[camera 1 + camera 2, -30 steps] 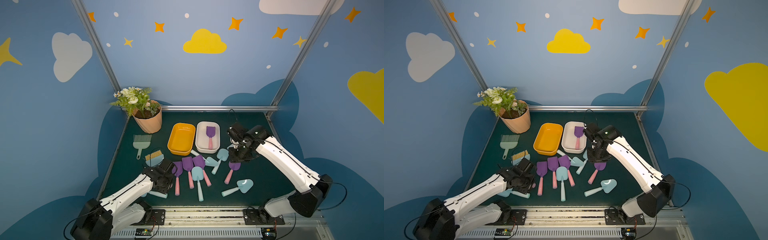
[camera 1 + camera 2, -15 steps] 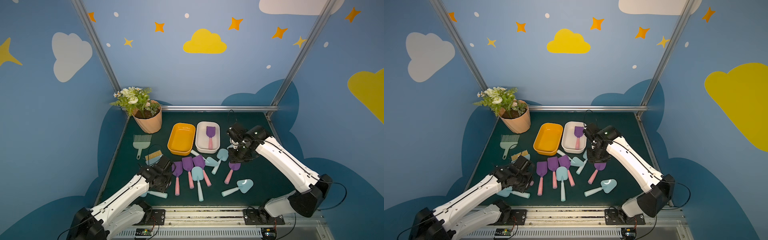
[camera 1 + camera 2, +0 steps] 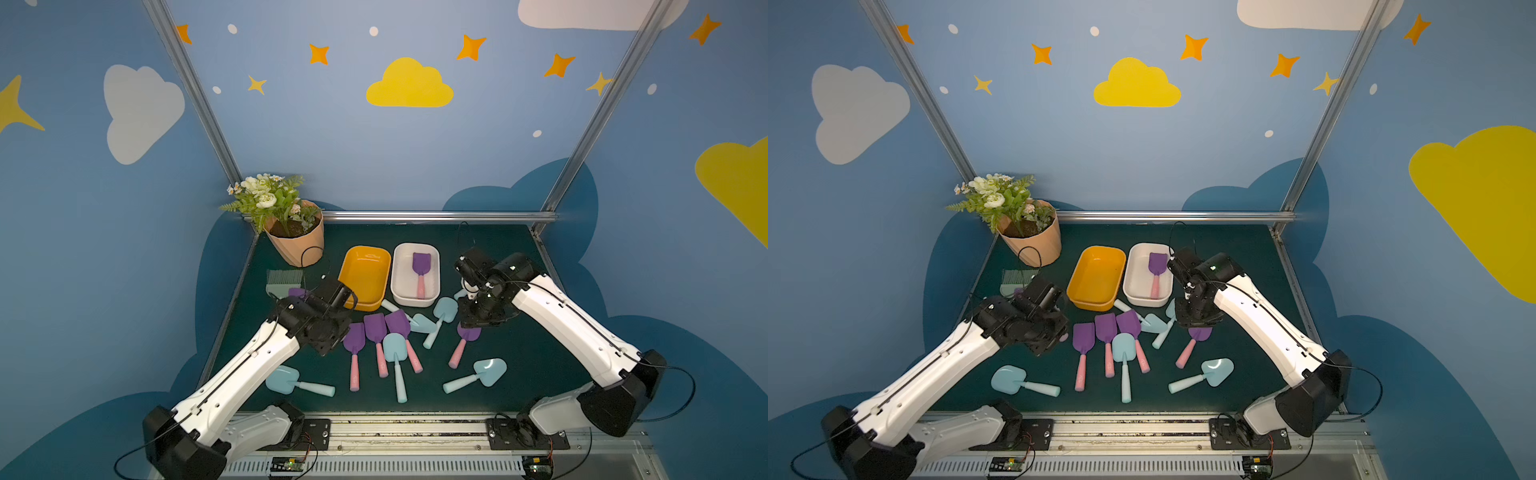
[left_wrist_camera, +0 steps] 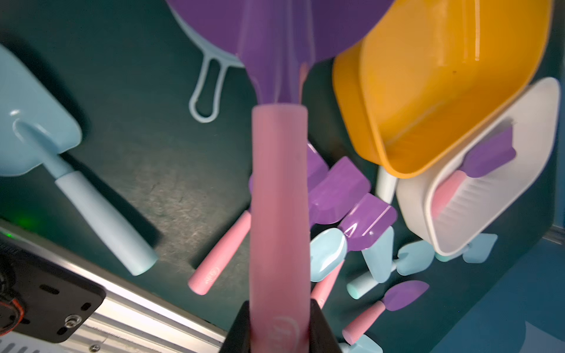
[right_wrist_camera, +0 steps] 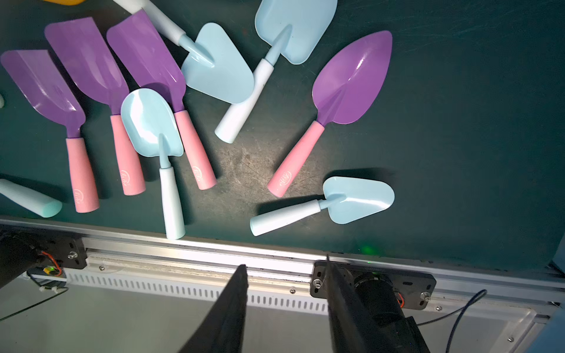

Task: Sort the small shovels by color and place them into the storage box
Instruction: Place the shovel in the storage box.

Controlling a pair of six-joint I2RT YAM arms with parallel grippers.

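Note:
My left gripper (image 4: 279,324) is shut on the pink handle of a purple shovel (image 4: 275,45), held above the mat left of the yellow storage box (image 3: 365,274). That box is empty. The white storage box (image 3: 403,274) beside it holds one purple shovel (image 3: 421,266). Three purple shovels (image 3: 375,328) lie side by side mid-mat, with a pale blue shovel (image 3: 393,347) overlapping them. My right gripper (image 5: 284,269) hangs open and empty over a pointed purple shovel (image 5: 351,82). More pale blue shovels lie at the front left (image 3: 282,379), front right (image 3: 490,371) and near the white box (image 3: 445,307).
A peach flowerpot (image 3: 297,245) with a plant stands at the back left. A grey-green brush (image 3: 284,277) lies in front of it. A light blue brush (image 4: 208,91) lies under my left gripper. An aluminium rail (image 3: 395,419) runs along the mat's front edge.
My left arm has risen and moved toward the back with the purple shovel in its grip. The right arm has not moved.

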